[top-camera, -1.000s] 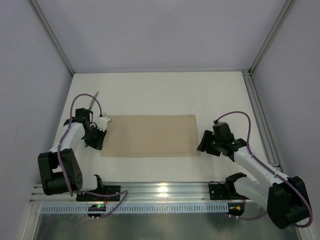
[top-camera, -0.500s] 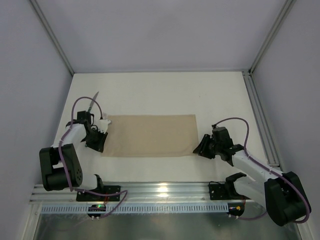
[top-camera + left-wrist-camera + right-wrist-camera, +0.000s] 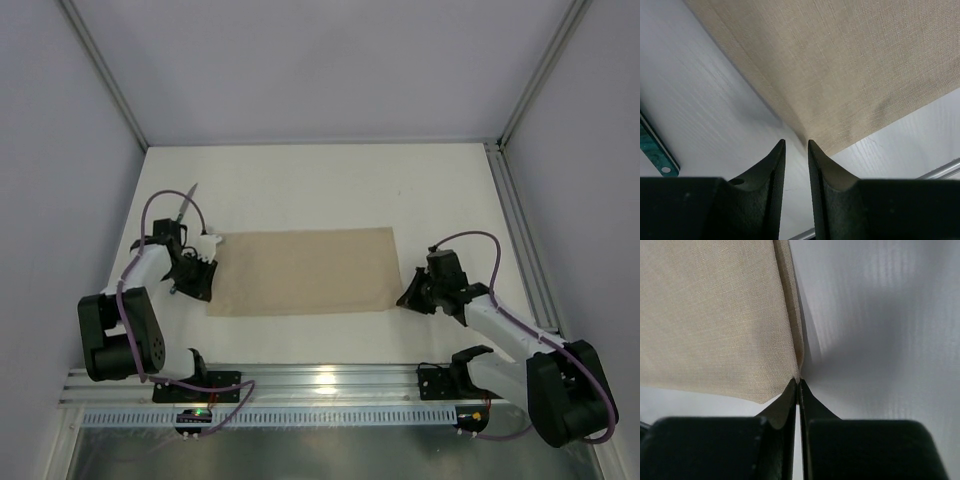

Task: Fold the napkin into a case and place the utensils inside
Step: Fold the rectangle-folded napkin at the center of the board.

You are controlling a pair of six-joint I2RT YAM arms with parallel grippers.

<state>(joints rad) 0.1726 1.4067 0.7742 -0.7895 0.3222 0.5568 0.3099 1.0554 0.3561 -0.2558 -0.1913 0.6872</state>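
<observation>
The beige napkin [image 3: 305,270] lies flat as a wide rectangle mid-table. My right gripper [image 3: 405,298] sits at its near right corner. In the right wrist view this gripper [image 3: 798,381] is shut on the napkin [image 3: 715,315], whose edge rises in a small ridge into the tips. My left gripper [image 3: 197,282] is at the napkin's near left corner. The left gripper [image 3: 796,141] is open by a narrow gap showing bare table, and the napkin [image 3: 850,65] edge reaches its tips. One utensil [image 3: 185,205] lies beyond the left arm; its teal handle [image 3: 655,150] shows at the left.
An aluminium rail [image 3: 330,380] runs along the near edge by the arm bases. A frame rail [image 3: 520,230] borders the table's right side. Grey walls close the left, back and right.
My right gripper slid toward the near right corner of the napkin and shut on its edge. The left gripper shifted slightly nearer along the napkin's left edge, still open.
</observation>
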